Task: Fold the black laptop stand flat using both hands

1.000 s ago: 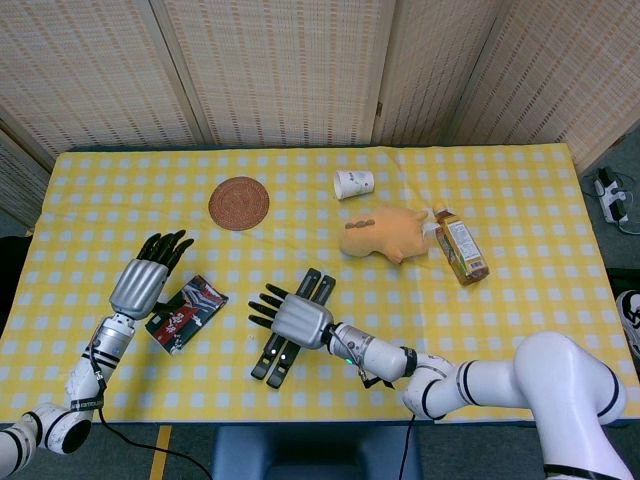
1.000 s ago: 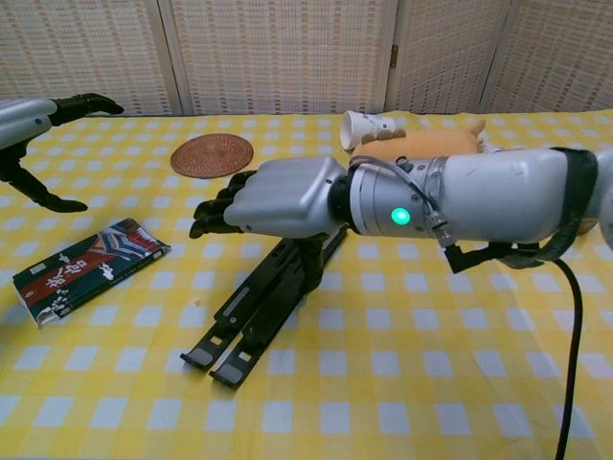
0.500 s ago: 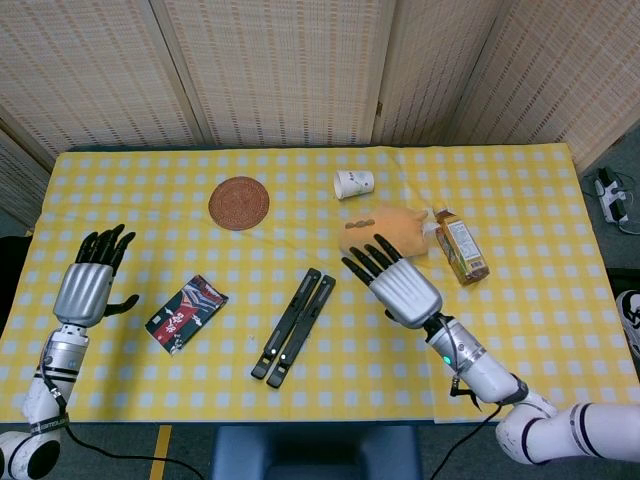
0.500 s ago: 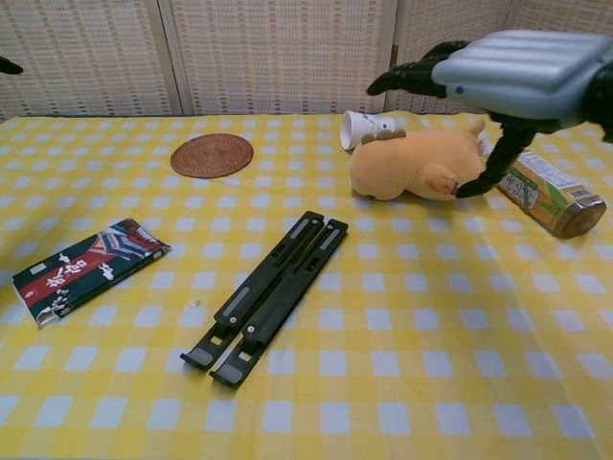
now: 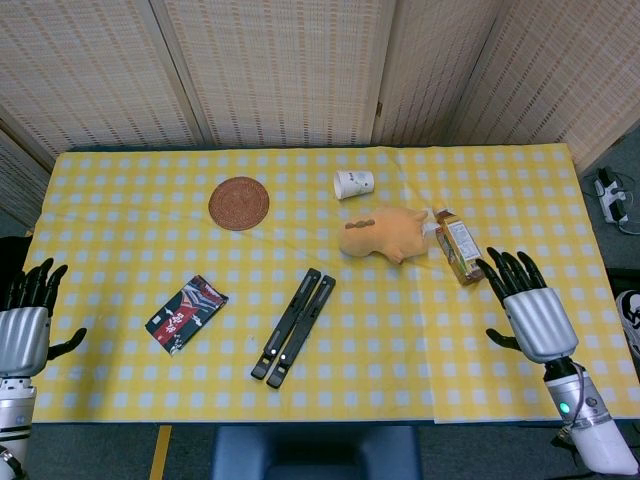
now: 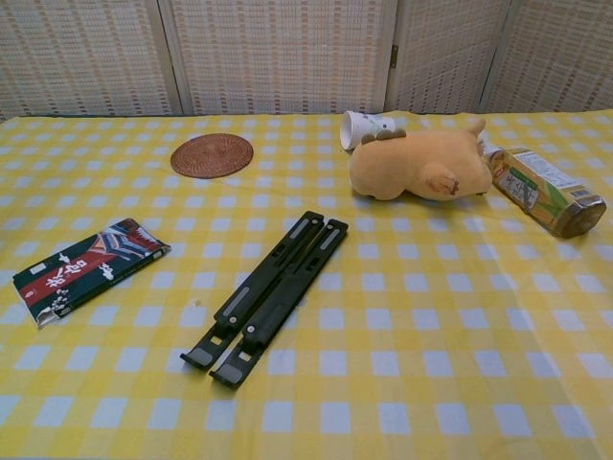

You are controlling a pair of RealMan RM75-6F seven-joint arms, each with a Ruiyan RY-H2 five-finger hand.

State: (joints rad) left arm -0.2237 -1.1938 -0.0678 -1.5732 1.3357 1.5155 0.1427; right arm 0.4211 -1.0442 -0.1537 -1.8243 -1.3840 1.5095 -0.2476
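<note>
On checked cloth [image 5: 200, 390] — flat black stand [image 5: 294, 326]

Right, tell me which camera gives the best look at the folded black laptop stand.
The chest view: the black laptop stand lies close and large, its two bars flat side by side, hooked ends nearest the camera. The head view shows the black laptop stand from above, smaller, lying diagonally on the yellow checked cloth.

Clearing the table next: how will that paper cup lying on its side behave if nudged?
The paper cup lies on its side, so it would probably roll, likely curving since it tapers. It looks thin and empty, so probably light and easily crushed. The cloth may slow it.
</note>
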